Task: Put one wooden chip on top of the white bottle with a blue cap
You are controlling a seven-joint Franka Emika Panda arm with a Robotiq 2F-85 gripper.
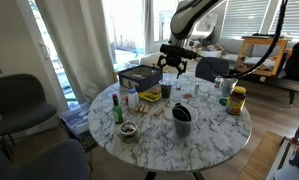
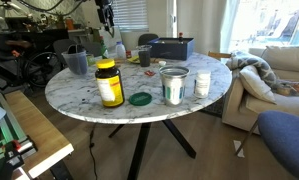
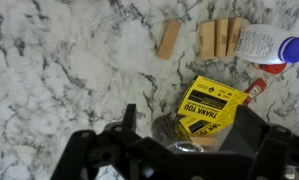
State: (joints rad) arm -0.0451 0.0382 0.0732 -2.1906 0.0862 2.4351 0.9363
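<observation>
In the wrist view, several light wooden chips lie on the marble table: one chip (image 3: pixel 169 40) on its own and three chips (image 3: pixel 221 38) side by side to its right. The white bottle with a blue cap (image 3: pixel 267 44) stands upright right of them. My gripper (image 3: pixel 189 125) is open and empty. It hangs above the table, over a yellow "THANK YOU" card (image 3: pixel 211 103) and a clear glass, apart from the chips. It shows high over the table in both exterior views (image 1: pixel 172 62) (image 2: pixel 107 15).
The round marble table (image 1: pixel 214 140) holds a green bottle (image 1: pixel 116 108), a black cup (image 1: pixel 181 120), a yellow-lidded jar (image 1: pixel 237 100), a dark box (image 2: pixel 171 47), a tin can (image 2: pixel 173 85) and a green lid (image 2: pixel 140 98). Chairs stand around the table.
</observation>
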